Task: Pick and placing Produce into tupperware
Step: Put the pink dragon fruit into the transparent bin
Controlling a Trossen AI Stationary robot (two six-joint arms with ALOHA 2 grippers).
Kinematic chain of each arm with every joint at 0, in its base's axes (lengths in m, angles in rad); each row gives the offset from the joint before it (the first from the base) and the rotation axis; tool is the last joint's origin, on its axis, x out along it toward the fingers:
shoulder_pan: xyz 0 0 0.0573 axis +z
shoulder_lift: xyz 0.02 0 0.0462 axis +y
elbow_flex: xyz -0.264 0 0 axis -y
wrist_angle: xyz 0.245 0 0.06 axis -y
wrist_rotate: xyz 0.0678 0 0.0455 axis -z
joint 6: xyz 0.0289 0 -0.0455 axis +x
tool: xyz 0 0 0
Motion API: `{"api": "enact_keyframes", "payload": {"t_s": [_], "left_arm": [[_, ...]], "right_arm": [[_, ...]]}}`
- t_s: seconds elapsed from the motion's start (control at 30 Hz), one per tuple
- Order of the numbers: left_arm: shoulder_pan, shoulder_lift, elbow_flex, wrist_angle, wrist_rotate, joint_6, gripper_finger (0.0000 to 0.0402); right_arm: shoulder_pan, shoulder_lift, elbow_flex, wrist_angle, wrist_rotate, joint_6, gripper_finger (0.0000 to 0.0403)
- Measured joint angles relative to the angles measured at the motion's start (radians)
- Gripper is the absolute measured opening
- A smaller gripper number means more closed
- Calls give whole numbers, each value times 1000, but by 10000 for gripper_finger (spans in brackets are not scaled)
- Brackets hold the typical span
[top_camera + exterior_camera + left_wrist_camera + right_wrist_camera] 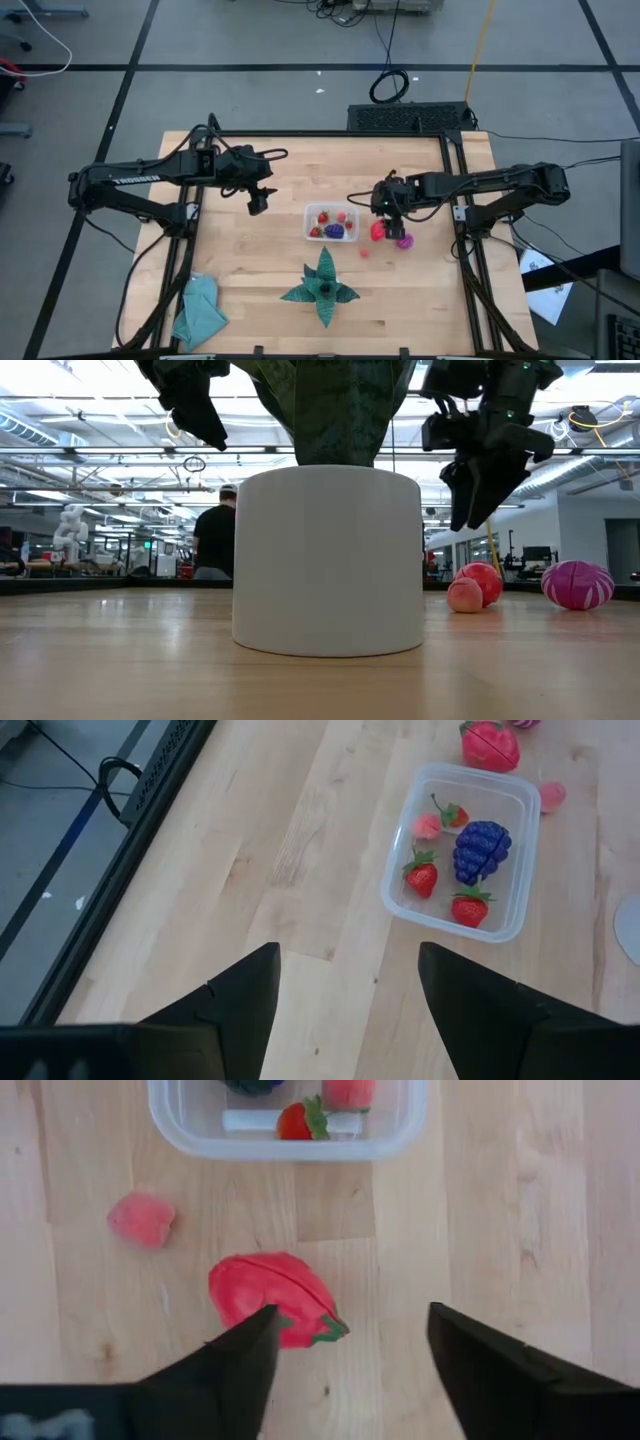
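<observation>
The clear tupperware (330,222) sits mid-table and holds red strawberries (422,877), a purple grape bunch (482,850) and a pink piece (428,825). To its right on the wood lie a big red fruit (275,1300), a small pink fruit (142,1218) and a striped magenta ball (404,240). My right gripper (350,1350) is open and hovers just above the red fruit (481,581), clear of it in the low view. My left gripper (350,990) is open and hangs in the air left of the tupperware (462,850).
A dark-green star-shaped plant (322,288) in a white pot (330,560) stands near the table's near edge, in front of the tupperware. A teal cloth (200,310) lies at the near left corner. Bare wood lies left of the tupperware. A person (213,535) stands in the room behind.
</observation>
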Motion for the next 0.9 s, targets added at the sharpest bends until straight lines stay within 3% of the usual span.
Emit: {"api": "enact_keyframes", "payload": {"t_s": [0.17, 0.3, 0.67, 0.9], "left_arm": [[0, 0, 0, 0, 0, 0, 244], [0, 0, 0, 0, 0, 0, 244], [0, 0, 0, 0, 0, 0, 244], [0, 0, 0, 2, 0, -4, 244]], "right_arm": [[0, 0, 0, 17, 1, 51, 307], [0, 0, 0, -7, -29, 117, 333], [3, 11, -1, 21, -101, 130, 341], [3, 20, -1, -4, -101, -7, 341]]}}
